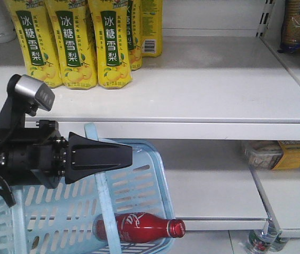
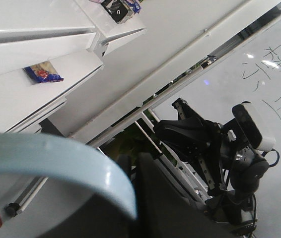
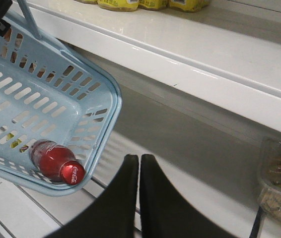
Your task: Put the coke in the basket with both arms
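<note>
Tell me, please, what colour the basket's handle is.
The handle is light blue, clearest in the front-facing view.

Overall light: bright, even white indoor light from above in all three views.
Shadows: soft; the lower shelf [image 1: 208, 180] lies grey under the upper shelf [image 1: 219, 84]; faint shade behind the yellow bottles [image 1: 76, 42].
Glare: small highlights on the coke [image 1: 139, 227]; bright spots on the whiteboard [image 2: 274, 99]; a sheen along the handle [image 2: 81, 166] of the basket [image 3: 11, 99].
Washed out: the front view's right edge near white.
Out of focus: the handle in the left wrist view; the right gripper [image 3: 139, 157], dark and soft-edged.
Sharpness: mild grain, no motion blur.
</note>
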{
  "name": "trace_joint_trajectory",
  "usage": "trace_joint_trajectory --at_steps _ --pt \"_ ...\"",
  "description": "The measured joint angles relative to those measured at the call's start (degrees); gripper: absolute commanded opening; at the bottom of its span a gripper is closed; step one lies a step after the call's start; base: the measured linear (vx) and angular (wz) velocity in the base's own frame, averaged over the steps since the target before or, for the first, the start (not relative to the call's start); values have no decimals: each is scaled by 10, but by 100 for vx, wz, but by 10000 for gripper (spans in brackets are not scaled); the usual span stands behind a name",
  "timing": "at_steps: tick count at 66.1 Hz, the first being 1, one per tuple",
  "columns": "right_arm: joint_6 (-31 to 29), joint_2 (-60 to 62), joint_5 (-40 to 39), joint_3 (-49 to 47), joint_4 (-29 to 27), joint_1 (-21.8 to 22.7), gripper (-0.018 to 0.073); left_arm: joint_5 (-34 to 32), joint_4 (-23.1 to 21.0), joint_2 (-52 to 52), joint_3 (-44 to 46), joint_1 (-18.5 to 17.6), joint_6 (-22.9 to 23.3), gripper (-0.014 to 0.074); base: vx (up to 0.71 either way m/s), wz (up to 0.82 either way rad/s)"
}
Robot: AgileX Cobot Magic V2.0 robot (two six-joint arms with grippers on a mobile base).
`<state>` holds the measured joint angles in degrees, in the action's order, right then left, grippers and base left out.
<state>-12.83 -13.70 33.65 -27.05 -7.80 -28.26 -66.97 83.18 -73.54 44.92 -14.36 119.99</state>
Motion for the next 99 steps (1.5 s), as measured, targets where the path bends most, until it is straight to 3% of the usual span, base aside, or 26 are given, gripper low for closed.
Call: trace_joint_trajectory --at_steps 75,99 --pt "0 0 -1 0 1 0 -5 0 -4 2 0 -1 0 -6 0 0" --pt "1 0 -1 0 1 0 -5 5 -27 112 -91 -9 -11 -6 0 0"
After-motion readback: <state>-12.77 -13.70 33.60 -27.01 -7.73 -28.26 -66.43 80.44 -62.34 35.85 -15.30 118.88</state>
